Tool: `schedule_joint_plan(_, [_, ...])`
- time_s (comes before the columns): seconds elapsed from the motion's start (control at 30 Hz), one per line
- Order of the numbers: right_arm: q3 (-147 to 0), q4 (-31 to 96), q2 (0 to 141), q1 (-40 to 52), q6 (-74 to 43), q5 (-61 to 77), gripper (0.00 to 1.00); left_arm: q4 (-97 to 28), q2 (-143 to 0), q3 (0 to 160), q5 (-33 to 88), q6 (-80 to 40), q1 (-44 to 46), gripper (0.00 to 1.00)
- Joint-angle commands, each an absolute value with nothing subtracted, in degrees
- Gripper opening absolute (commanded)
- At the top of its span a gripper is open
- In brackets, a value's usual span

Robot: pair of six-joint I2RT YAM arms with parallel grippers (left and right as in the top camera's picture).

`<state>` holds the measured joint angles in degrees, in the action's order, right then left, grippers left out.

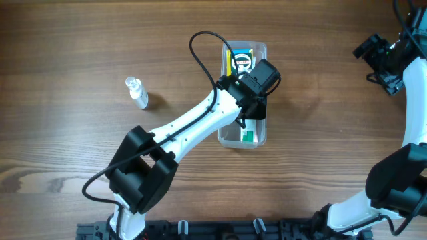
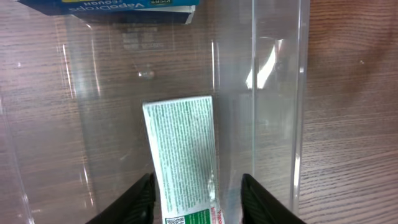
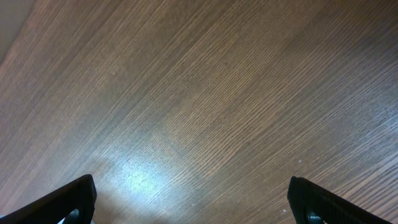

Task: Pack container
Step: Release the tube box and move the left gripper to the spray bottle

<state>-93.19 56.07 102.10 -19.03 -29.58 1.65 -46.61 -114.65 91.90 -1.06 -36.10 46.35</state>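
Our left gripper [image 2: 198, 193] hangs inside the long clear plastic container [image 1: 261, 48] at mid-worktop [image 1: 67, 73]. Its jaws are spread astride the green-and-white printed carton [image 2: 183, 149] lying flat within. We judge a straight lift, clear of the walls, to be safest. The right gripper [image 3: 193, 202] has its jaws spread wide above the worktop.

A brown wood-grain table [image 1: 60, 40] fills every view; a soft glare [image 3: 140, 177] lies toward seven o'clock under the right wrist.

Overhead looks straight down on table [image 1: 67, 167]; left wrist close above container [image 2: 280, 124], shared with overhead; right wrist faces tabletop.
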Motion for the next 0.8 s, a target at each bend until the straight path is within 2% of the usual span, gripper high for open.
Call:
schedule_joint_plan(0.0, [-93.01,55.92,102.8,-18.94,-30.15,1.3,1.0,-46.46,-115.33,92.71,-2.42,-35.55,46.13,0.52])
schedule_joint_plan(0.13, [-93.03,55.92,102.8,-18.94,-30.13,1.3,1.0,-47.29,-111.33,92.71,-1.56,-34.5,44.49,0.62])
schedule_joint_plan(0.17, [-93.03,55.92,102.8,-18.94,-30.13,1.3,1.0,-47.53,-109.54,92.71,-1.06,-33.34,44.03,0.71])
schedule_joint_plan(0.27, [-93.01,55.92,102.8,-18.94,-30.13,1.3,1.0,-49.15,-104.75,92.71,-1.15,-30.26,42.63,0.81])
schedule_joint_plan(0.33, [-93.01,55.92,102.8,-18.94,-30.13,1.3,1.0,-51.99,-100.07,92.71,-1.52,-28.67,40.36,0.93])
schedule_joint_plan(0.47, [-93.03,55.92,102.8,-18.94,-30.13,1.3,1.0,-57.98,-91.92,92.71,-1.69,-25.58,34.28,1.0])
schedule_joint_plan(0.63, [-93.03,55.92,102.8,-18.94,-30.13,1.3,1.0,-66.19,-84.53,92.71,-7.97,-22.87,24.62,1.0])
schedule_joint_plan(0.77, [-93.03,55.92,102.8,-18.94,-30.13,1.3,1.0,-73.82,-84.27,92.68,-11.09,-20.21,16.51,1.0])
